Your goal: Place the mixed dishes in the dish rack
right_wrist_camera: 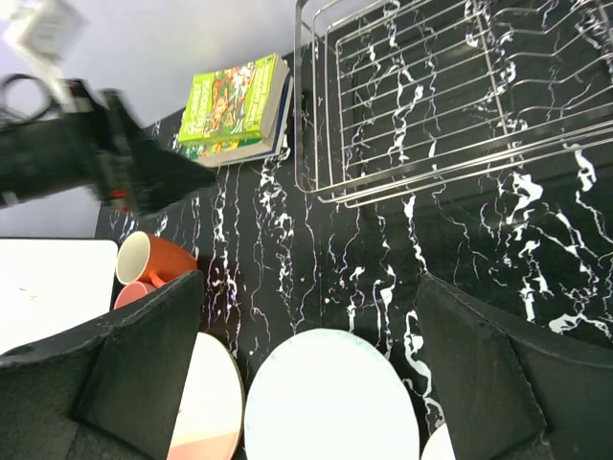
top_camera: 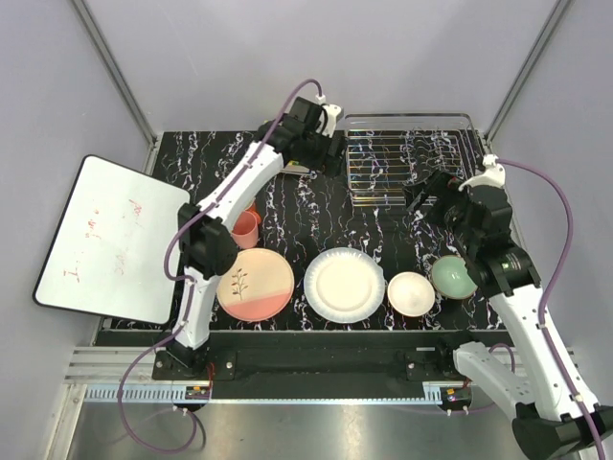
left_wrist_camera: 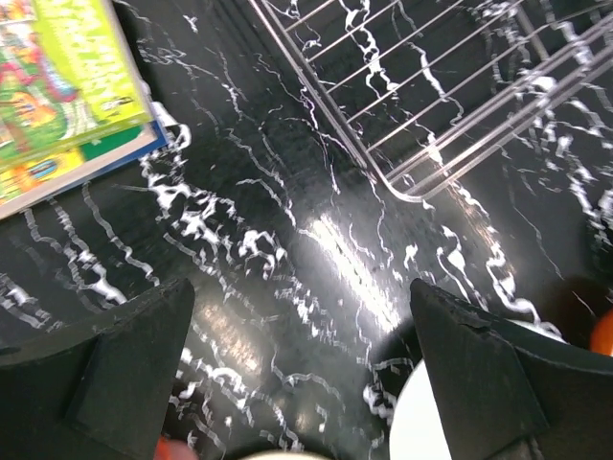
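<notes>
A: How is the table [top_camera: 316, 211] laid out?

B: It has a glossy black top veined with white, like marble. A row of round dishes runs along its near edge, left to right: the pink-and-cream plate [top_camera: 255, 284] with a leaf sprig, the large white plate [top_camera: 344, 284], the small cream bowl [top_camera: 411, 293] and the pale green bowl [top_camera: 453, 277]. The last sits partly under the right arm.

A: And the cups?

B: The two salmon-pink cups [top_camera: 245, 230] sit together behind the sprig plate, tight against the left arm and partly hidden by it.

A: Where is the dish rack [top_camera: 410, 158]?

B: At the far right of the table. It is a rectangle of thin silver wire with parallel bars and a raised rim with rounded corners. All the dishes lie outside it.

A: The arms?

B: The left arm's fingers [left_wrist_camera: 115, 374] — blunt black wedges — are spread wide over bare table between the green book [left_wrist_camera: 67, 86] and the rack's corner, holding nothing. The right arm's fingers [right_wrist_camera: 498, 374] are equally wide and hold nothing, above the table between the rack's near rim and the white plate.

A: Anything else?

B: A white board [top_camera: 113, 238] with rounded corners and faint red scribbles lies beyond the table's left edge.
</notes>
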Robot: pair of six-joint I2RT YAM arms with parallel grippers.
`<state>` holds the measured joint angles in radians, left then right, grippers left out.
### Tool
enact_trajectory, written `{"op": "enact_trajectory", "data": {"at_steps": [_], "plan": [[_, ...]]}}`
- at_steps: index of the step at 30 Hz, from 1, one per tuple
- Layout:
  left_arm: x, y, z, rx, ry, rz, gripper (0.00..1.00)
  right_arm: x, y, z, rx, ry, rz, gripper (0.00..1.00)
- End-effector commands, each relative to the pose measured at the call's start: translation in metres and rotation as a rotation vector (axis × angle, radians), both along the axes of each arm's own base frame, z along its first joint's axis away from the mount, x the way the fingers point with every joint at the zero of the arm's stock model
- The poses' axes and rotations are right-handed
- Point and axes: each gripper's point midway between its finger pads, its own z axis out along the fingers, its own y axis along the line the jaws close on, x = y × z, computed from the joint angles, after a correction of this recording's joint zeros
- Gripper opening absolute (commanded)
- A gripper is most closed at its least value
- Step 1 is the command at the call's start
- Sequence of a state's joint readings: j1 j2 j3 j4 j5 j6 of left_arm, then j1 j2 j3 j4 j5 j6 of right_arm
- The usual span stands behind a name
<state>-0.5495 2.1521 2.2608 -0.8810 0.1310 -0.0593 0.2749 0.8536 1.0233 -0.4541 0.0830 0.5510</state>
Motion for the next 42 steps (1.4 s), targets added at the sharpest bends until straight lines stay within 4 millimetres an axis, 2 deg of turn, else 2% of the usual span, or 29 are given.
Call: {"op": "enact_trajectory", "data": {"at_steps": [1, 2, 3, 9, 10, 11, 13, 16, 17, 20, 30, 37, 39, 41, 42], "plan": [[0.026, -0.018, 0.016, -0.041, -0.091, 0.064, 0.99, -0.003, -0.009, -0.003, -0.033, -0.029, -0.034, 1.00], [0.032, -0.022, 0.020, -0.058, -0.108, 0.070, 0.99, -0.005, -0.010, -0.003, -0.034, -0.033, -0.035, 1.00], [0.037, -0.026, 0.009, -0.061, -0.094, 0.085, 0.99, -0.006, -0.012, -0.008, -0.039, -0.024, -0.044, 1.00], [0.064, -0.042, -0.004, -0.146, -0.135, 0.167, 0.99, -0.010, -0.016, -0.014, -0.065, -0.018, -0.046, 1.00], [0.072, -0.048, 0.005, -0.188, -0.180, 0.162, 0.99, -0.010, -0.016, -0.016, -0.067, -0.014, -0.048, 1.00], [0.071, -0.049, -0.006, -0.190, -0.168, 0.159, 0.99, -0.009, -0.017, -0.017, -0.071, -0.010, -0.051, 1.00], [0.072, -0.058, 0.002, -0.229, -0.196, 0.126, 0.99, -0.008, -0.017, -0.022, -0.077, 0.003, -0.057, 1.00], [0.077, -0.059, -0.010, -0.204, -0.199, 0.132, 0.99, -0.007, -0.018, -0.026, -0.080, 0.015, -0.063, 1.00], [0.079, -0.058, -0.019, -0.190, -0.191, 0.141, 0.99, -0.006, -0.019, -0.026, -0.083, 0.017, -0.067, 0.99], [0.079, -0.057, -0.043, -0.159, -0.158, 0.157, 0.99, -0.004, -0.020, -0.027, -0.080, 0.021, -0.076, 1.00], [0.073, -0.057, -0.091, -0.093, -0.103, 0.170, 0.99, -0.004, -0.020, -0.021, -0.068, 0.009, -0.084, 1.00], [0.069, -0.061, -0.110, -0.065, -0.090, 0.165, 0.99, -0.007, -0.020, -0.023, -0.051, 0.014, -0.089, 1.00], [0.064, -0.055, -0.120, -0.039, -0.075, 0.166, 0.99, -0.008, -0.021, -0.024, -0.052, 0.019, -0.093, 1.00], [0.060, -0.048, -0.117, -0.017, -0.085, 0.161, 0.99, -0.008, -0.021, -0.025, -0.051, 0.023, -0.095, 1.00], [0.054, -0.042, -0.128, 0.014, -0.066, 0.160, 0.99, -0.008, -0.022, -0.027, -0.052, 0.027, -0.100, 1.00]]}}
